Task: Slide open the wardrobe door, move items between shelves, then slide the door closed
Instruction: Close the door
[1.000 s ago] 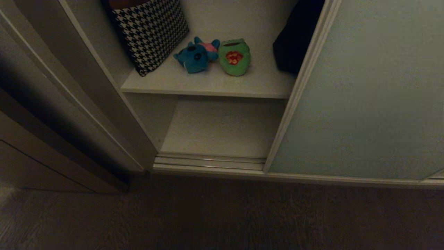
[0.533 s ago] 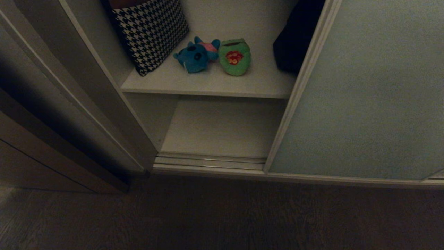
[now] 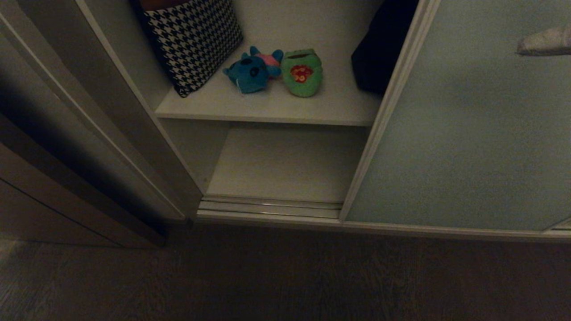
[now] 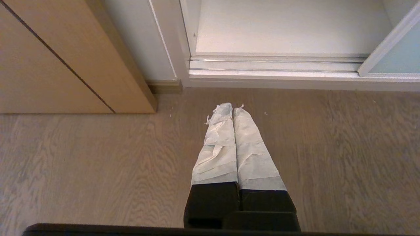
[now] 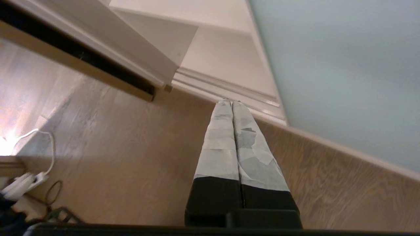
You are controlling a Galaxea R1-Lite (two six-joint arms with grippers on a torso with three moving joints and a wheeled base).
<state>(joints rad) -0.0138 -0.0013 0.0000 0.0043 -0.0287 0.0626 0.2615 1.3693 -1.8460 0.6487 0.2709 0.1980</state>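
Head view is showing us 2 soft toys, teal-blue toy (image 3: 250, 73) touching green toy (image 3: 302, 72), lying on the upper shelf (image 3: 267, 107) beside the slid-aside wardrobe door (image 3: 468, 133). Our right hand (image 3: 519, 49) is hovering before that door, fingers pressed together, holding nothing; left hand (image 4: 232, 108) likewise over the floor (image 4: 98, 164).

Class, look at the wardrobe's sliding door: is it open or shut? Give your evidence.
Open. The sliding wardrobe door stands pushed to the right, leaving the shelves exposed, with the blue toy and green toy in plain view.
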